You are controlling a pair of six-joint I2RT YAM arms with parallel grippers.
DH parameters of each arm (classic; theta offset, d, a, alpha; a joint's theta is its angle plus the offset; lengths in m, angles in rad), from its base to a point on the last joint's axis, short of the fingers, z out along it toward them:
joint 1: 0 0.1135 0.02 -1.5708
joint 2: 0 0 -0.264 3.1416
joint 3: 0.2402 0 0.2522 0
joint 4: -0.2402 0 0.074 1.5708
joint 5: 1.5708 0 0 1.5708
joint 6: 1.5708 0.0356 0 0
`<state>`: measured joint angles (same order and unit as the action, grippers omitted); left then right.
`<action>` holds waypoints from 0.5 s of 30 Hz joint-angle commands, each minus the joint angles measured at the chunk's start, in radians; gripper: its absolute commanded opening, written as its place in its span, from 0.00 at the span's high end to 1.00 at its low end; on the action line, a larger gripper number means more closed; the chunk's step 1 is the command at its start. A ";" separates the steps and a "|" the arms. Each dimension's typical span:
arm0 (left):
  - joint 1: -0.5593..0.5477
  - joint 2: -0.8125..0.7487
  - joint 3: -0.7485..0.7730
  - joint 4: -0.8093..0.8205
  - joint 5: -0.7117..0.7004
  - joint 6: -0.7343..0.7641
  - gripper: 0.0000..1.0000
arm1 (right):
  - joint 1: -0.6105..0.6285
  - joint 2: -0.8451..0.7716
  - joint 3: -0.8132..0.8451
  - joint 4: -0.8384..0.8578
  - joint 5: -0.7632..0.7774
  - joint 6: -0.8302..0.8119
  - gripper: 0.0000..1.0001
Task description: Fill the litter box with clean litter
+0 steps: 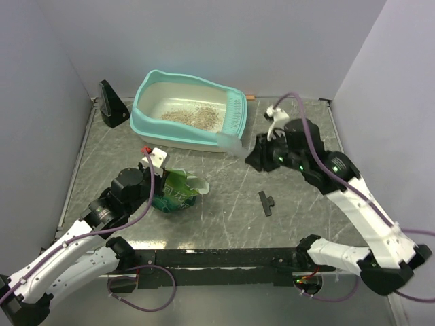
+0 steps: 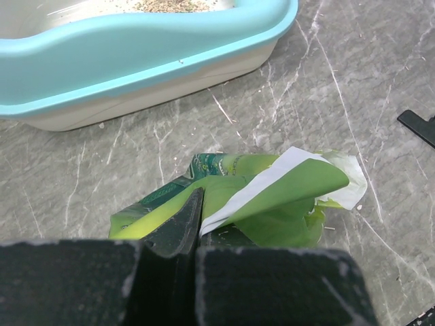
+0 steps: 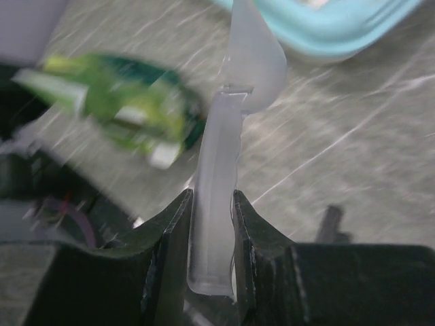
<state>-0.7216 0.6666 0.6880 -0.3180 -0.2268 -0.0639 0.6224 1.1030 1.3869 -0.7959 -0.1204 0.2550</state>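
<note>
Overhead, shows the litter box [image 1: 170,136] at roughly twelve o'clock on the grey marbled table [image 1: 217,221], close to the back wall, with the slotted end turned toward three o'clock. Carries a turquoise rim over cream-white walls. Holds the clean litter [image 1: 194,117] as a thin tan patch across the middle of the floor, with bare cream left toward nine o'clock.

Places the right gripper [image 1: 262,153] at about two o'clock, just beside the box's slotted end. Clamps a translucent whitish scoop [image 1: 231,142] by the handle, jaws narrow and the handle filling the gap between them. Points the scoop's bowl toward the box's near corner; cannot tell whether touching the rim or just short of it.

Places the left gripper [image 1: 153,185] at about nine o'clock, well apart from the box. Pinches a fold of a green pouch [image 1: 178,190], jaws pressed flat together on it. Leaves the pouch's torn mouth gaping toward three o'clock, white lining curled outward. Bears dark green and white print on the pouch's side, too crumpled and small to read from any view.

Sets a black wedge-shaped block [image 1: 112,105] at ten o'clock, near the box's nine o'clock end but apart from it. Lays a small black T-shaped piece [image 1: 265,202] flat at four o'clock, between the pouch and the right arm.
</note>
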 commanded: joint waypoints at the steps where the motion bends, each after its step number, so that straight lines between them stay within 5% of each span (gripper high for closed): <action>1: -0.002 -0.013 0.008 0.050 -0.005 -0.008 0.99 | 0.045 -0.112 -0.060 -0.071 -0.305 0.062 1.00; 15: -0.002 -0.021 0.008 0.049 -0.017 -0.008 0.99 | 0.115 -0.221 -0.304 0.058 -0.346 0.179 1.00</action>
<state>-0.7216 0.6624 0.6880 -0.3180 -0.2344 -0.0643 0.7265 0.8783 1.1156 -0.8398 -0.4625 0.3904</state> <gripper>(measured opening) 0.019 0.334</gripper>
